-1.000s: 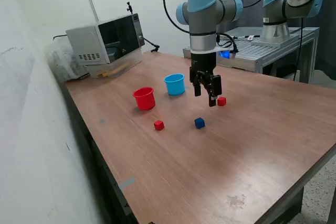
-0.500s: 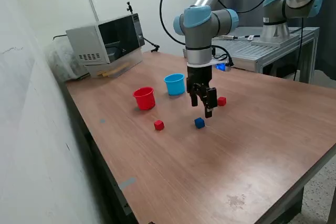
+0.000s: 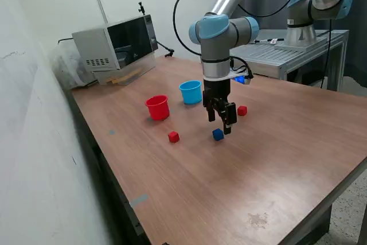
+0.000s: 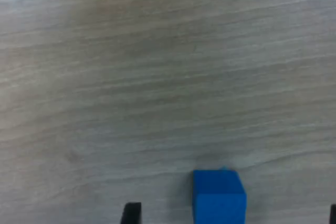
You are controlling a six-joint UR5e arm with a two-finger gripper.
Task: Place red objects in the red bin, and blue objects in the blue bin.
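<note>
I had the pincer (image 3: 220, 125) hanging just above the wooden worktop (image 3: 275, 164), near the middle of the exterior frame, its two fingers spread apart and holding nothing. The blue cube (image 3: 218, 135) sat on the worktop directly under it; in the wrist view that cube (image 4: 219, 196) lay between the two dark fingertips (image 4: 130, 213), touching neither. One red cube (image 3: 174, 136) rested left of the blue one in the exterior frame, well apart from it, and a second red cube (image 3: 242, 111) lay just right of the pincer, slightly higher in the frame. The red bin (image 3: 157, 107) and the blue bin (image 3: 190, 92) stood upright side by side, up and left of the pincer.
</note>
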